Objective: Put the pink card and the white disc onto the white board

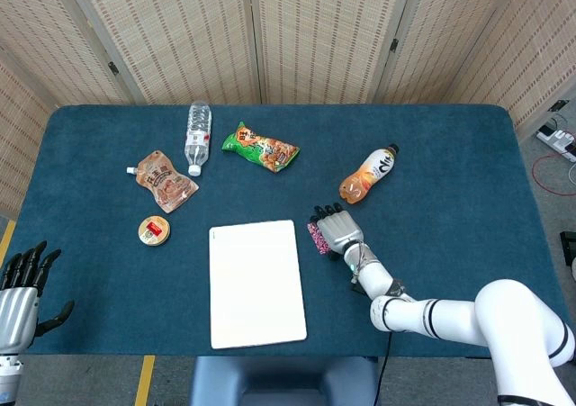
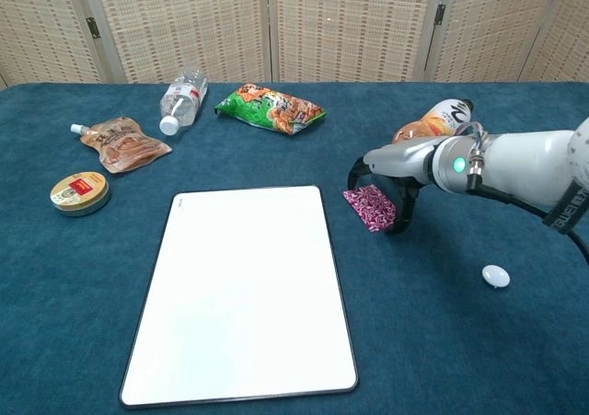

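The white board (image 1: pixel 256 283) (image 2: pixel 244 291) lies flat at the table's front middle. Just off its upper right corner, the pink patterned card (image 2: pixel 370 206) (image 1: pixel 316 238) rests on the blue cloth. My right hand (image 2: pixel 398 165) (image 1: pixel 337 230) arches over the card's right side, fingers apart and curved down, thumb near the cloth; I see no grip on the card. Right of that hand and nearer the front lies the small white disc (image 2: pixel 495 275); in the head view my forearm hides it. My left hand (image 1: pixel 22 289) hangs over the table's left front corner, fingers spread, holding nothing.
An orange drink bottle (image 1: pixel 368 175) (image 2: pixel 433 119) lies just behind my right hand. Further back are a green snack bag (image 1: pixel 260 148), a water bottle (image 1: pixel 197 136) and a brown pouch (image 1: pixel 165 181). A round tin (image 1: pixel 155 231) sits left of the board.
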`<state>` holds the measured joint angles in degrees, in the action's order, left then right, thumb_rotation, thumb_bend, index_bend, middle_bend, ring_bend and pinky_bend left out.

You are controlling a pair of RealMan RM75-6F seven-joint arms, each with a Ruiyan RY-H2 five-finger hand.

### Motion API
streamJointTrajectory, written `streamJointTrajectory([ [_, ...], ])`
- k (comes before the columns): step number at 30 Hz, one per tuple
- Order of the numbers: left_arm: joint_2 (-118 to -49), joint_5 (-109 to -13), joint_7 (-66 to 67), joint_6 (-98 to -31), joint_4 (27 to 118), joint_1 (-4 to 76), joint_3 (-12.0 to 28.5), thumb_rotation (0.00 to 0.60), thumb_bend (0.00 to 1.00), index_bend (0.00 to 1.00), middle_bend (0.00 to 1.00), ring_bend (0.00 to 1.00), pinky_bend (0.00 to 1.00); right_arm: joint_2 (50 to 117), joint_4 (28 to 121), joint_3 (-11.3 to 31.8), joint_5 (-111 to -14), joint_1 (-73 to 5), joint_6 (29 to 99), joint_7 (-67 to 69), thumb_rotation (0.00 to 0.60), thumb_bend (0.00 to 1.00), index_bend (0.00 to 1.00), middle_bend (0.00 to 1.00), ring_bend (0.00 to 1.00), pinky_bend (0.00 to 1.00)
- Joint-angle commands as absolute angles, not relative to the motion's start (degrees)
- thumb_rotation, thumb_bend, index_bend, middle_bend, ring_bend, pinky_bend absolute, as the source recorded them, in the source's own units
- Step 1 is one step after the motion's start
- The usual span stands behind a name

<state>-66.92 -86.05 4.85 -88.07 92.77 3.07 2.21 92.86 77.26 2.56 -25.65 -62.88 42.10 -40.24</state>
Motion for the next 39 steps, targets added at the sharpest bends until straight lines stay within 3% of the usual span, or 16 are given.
streamJointTrajectory([
  [1, -67.0, -86.0, 4.8, -88.0, 92.7, 3.0, 2.2, 0.6, 0.32, 0.13, 0.03, 0.06, 0.0, 93.1, 77.0, 2.4, -25.7, -62.8, 42.3, -39.9, 0.6, 0.29, 0.16, 0.05, 0.04, 0.0],
  [16, -67.0, -85.9, 4.4, -87.6, 92.4, 2.9, 2.0, 0.6, 0.32, 0.13, 0.03, 0.06, 0.0, 94.9, 74.6, 1.8, -26.8, -62.9, 43.2, -39.2, 0.6, 0.29, 0.17, 0.05, 0.02, 0.0],
  [28, -67.0, -86.0, 4.5, -87.3, 92.4, 3.0, 1.9, 0.6, 0.32, 0.13, 0.03, 0.06, 0.0, 95.4, 74.2, 2.4, -28.5, -62.2, 43.7, -37.7, 0.6, 0.29, 0.24, 0.08, 0.01, 0.0],
  [39, -66.4, -86.0, 5.1, -87.6, 93.3, 2.8, 1.8, 0.6, 0.32, 0.13, 0.03, 0.06, 0.0, 92.0, 82.1, 4.7, -36.3, -61.1, 46.1, -34.2, 0.6, 0.28, 0.24, 0.08, 0.0, 0.0],
])
